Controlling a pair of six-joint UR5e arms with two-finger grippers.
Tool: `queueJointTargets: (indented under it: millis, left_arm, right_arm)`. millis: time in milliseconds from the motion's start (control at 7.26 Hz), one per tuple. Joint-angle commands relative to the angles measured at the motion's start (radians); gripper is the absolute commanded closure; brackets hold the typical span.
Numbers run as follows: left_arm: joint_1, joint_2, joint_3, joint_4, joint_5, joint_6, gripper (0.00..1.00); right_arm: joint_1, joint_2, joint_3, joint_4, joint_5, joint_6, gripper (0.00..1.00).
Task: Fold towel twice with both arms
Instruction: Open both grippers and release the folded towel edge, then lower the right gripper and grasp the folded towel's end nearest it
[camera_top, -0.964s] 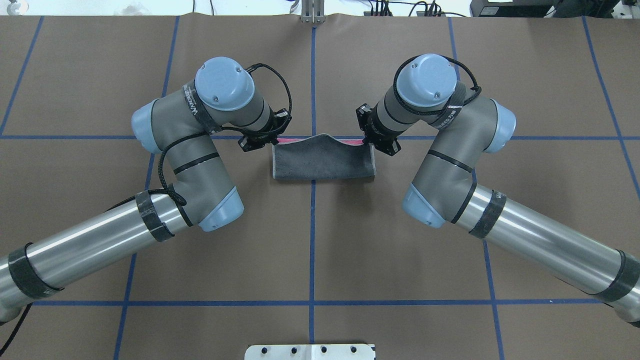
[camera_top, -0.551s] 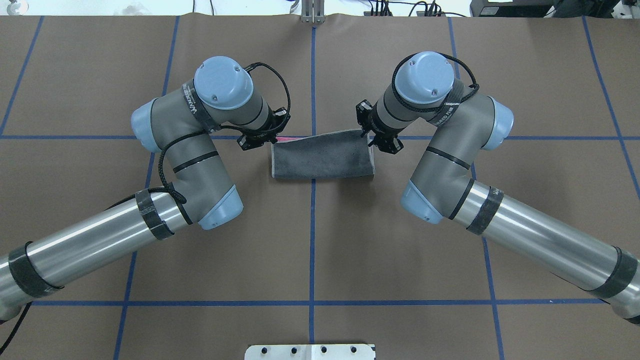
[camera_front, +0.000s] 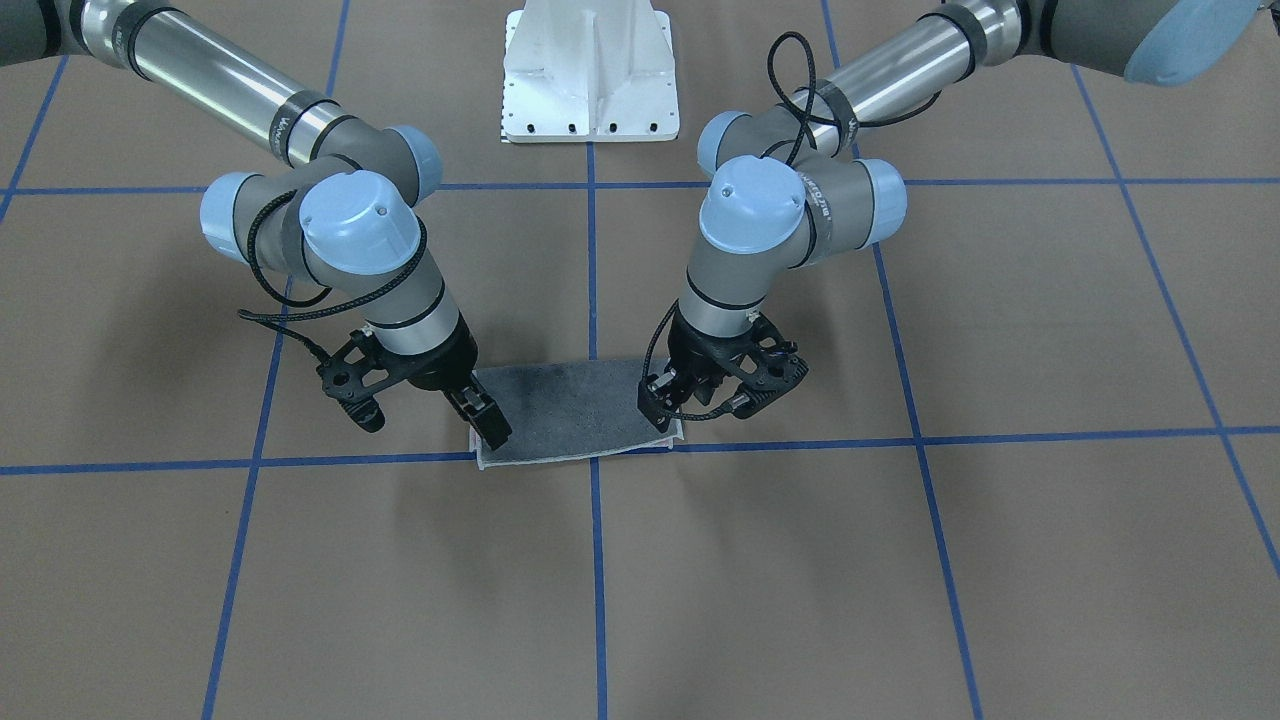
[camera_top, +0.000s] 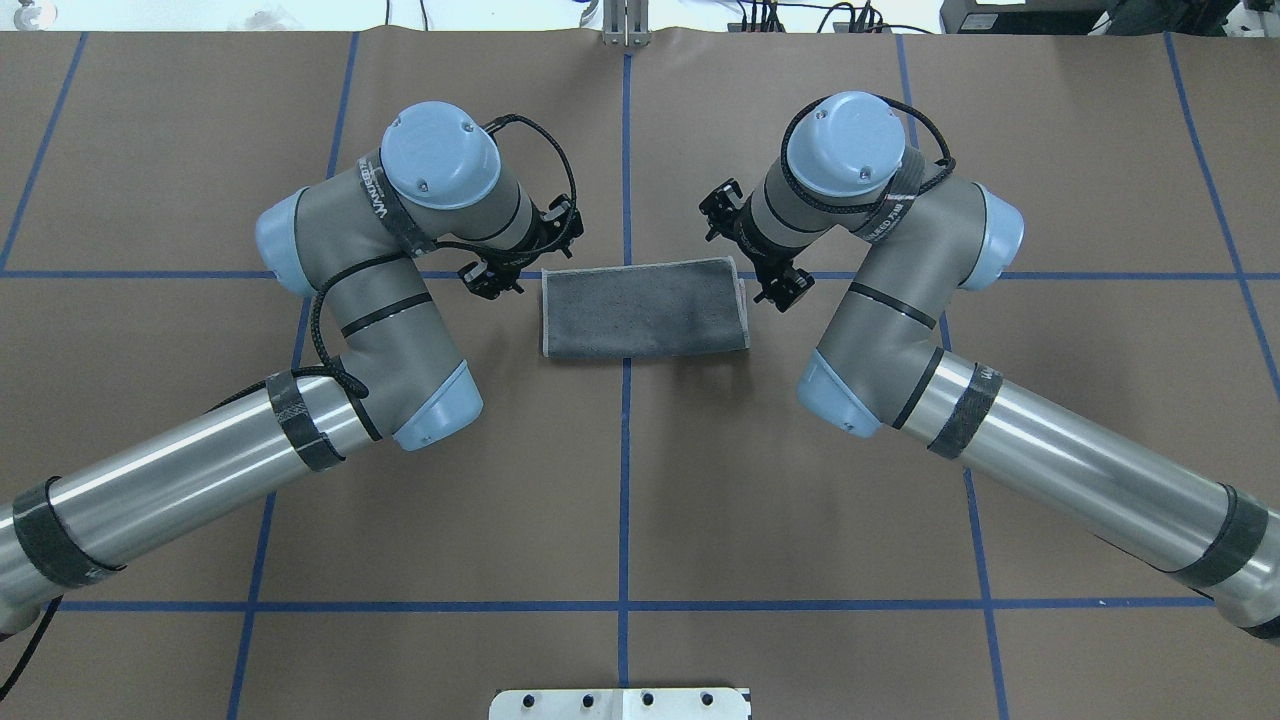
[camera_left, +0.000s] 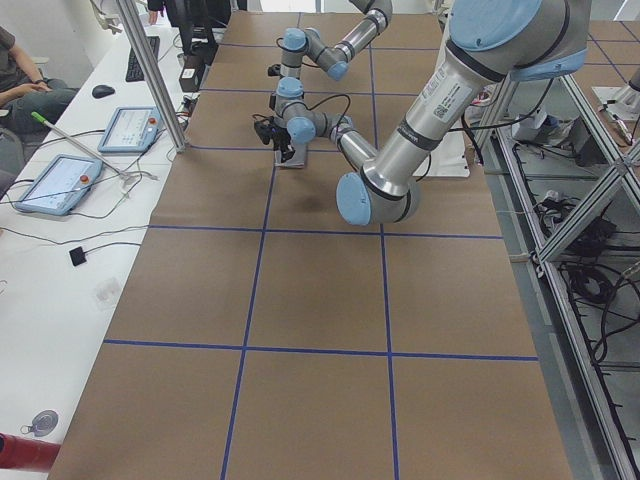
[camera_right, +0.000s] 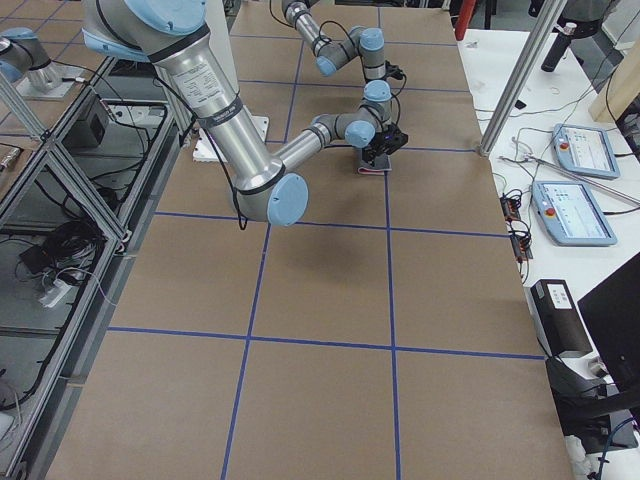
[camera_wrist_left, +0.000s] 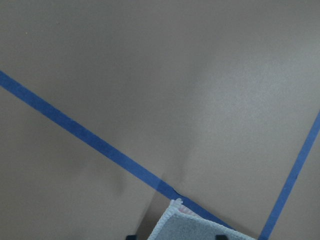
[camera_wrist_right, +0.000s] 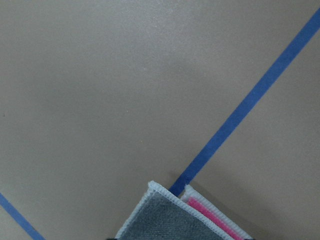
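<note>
Brown table, blue tape lines — folded towel lying flat.

Near right arm at towel, far left arm beyond, brown table

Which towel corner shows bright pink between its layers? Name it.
The towel corner by the right tool: a bright pink strip peeks between its stitched edges. The left tool's corner shows no such strip.

towel on table | between left pincer and right pincer
</note>
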Motion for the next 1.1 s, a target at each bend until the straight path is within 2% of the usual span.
queueJointTargets:
  millis: [0, 138, 551, 964]
  left_arm:
    - [-0.013, -0.001, -0.004, -0.004, -0.002, 0.002, 0.01]
    - [-0.016, -0.003, -0.007, -0.004, -0.002, 0.002, 0.01]
    - [-0.016, -0.002, -0.007, -0.004, -0.002, 0.002, 0.01]
    - [-0.018, -0.001, -0.007, -0.004, -0.002, 0.001, 0.01]
  right_arm:
    - [0.002, -0.024, 0.035, 0.003, 0.043, 0.009, 0.01]
    - [-0.022, -0.065, 0.076, 0.003, 0.043, 0.032, 0.02]
    - [-0.074, -0.078, 0.073, 0.003, 0.032, 0.041, 0.08]
    - [-0.092, -0.093, 0.072, 0.003, 0.031, 0.044, 0.20]
